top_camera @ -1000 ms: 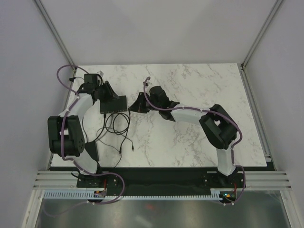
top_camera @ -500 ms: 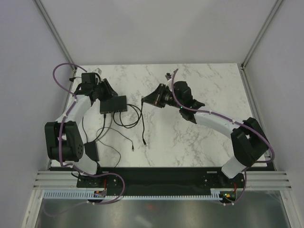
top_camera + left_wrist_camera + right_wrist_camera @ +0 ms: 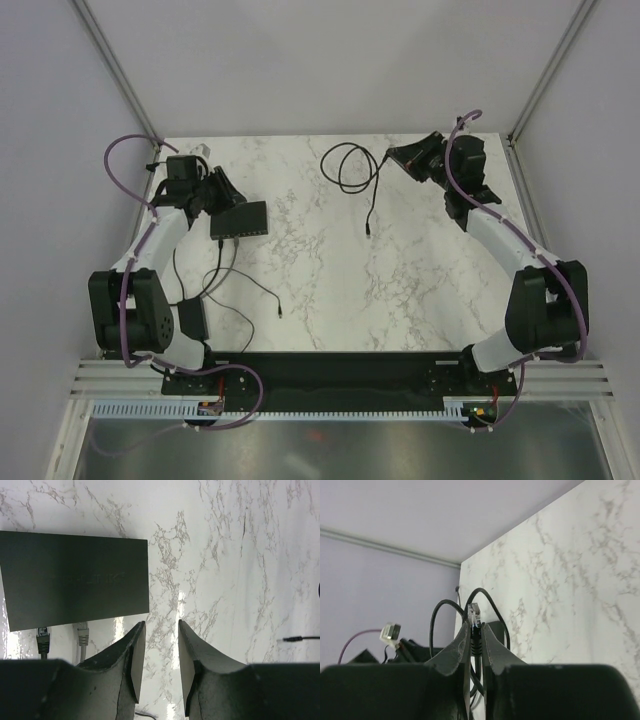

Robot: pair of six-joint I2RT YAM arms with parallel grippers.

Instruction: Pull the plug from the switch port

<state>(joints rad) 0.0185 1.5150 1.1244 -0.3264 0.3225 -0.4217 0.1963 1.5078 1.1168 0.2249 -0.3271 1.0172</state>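
The switch (image 3: 240, 219) is a flat black box lying at the left of the marble table; in the left wrist view the switch (image 3: 75, 580) has one black plug and one grey plug in its near edge. My left gripper (image 3: 227, 196) (image 3: 161, 630) hovers open beside the switch's corner, over bare marble, holding nothing. Far from the switch, at the back right, my right gripper (image 3: 395, 157) (image 3: 476, 627) is shut on the black boot of the plug (image 3: 474, 612). Its clear tip sticks out past the fingertips. The black cable (image 3: 345, 165) trails from it in a loop, with its free end on the table.
A black power-adapter brick (image 3: 190, 318) sits by the left arm's base, with thin black wires (image 3: 228, 275) running from the switch toward the near edge. The frame post (image 3: 535, 90) and side wall stand close behind the right gripper.
My right arm has swung from beside the switch to the back right corner, carrying the plug and its cable with it. The left gripper has stayed by the switch.
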